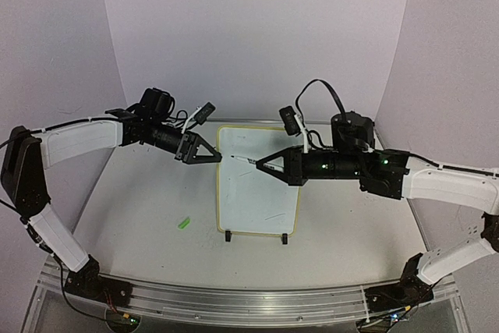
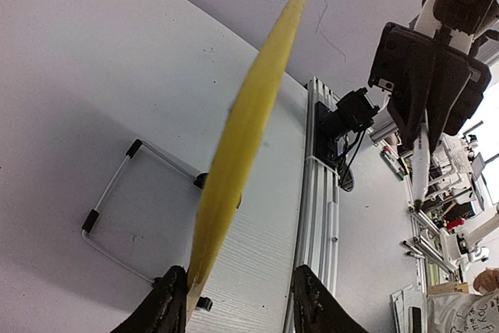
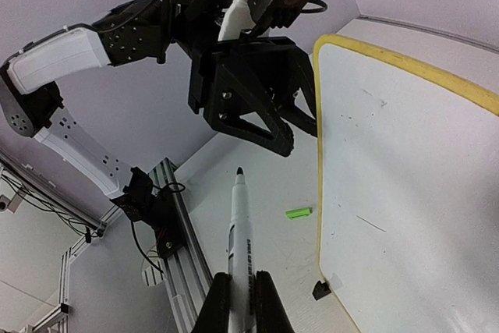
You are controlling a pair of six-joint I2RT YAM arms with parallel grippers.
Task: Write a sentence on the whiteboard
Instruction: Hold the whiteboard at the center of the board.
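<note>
The whiteboard (image 1: 257, 193), white with a thin yellow frame and two black feet, stands in the middle of the table. No sentence is in view on it, only faint stray marks. My left gripper (image 1: 204, 151) is at the board's upper left edge. In the left wrist view its jaws (image 2: 238, 290) straddle the yellow frame (image 2: 249, 115): the left finger touches it and the right finger stands apart. My right gripper (image 3: 240, 294) is shut on a white marker (image 3: 242, 232), uncapped. Its dark tip hangs over the board's upper left part (image 1: 234, 157), close to the left gripper (image 3: 265, 107).
A small green cap (image 1: 184, 223) lies on the table left of the board, also seen as the cap (image 3: 298, 213) in the right wrist view. An aluminium rail (image 1: 249, 302) runs along the near edge. Purple walls close in the back and sides.
</note>
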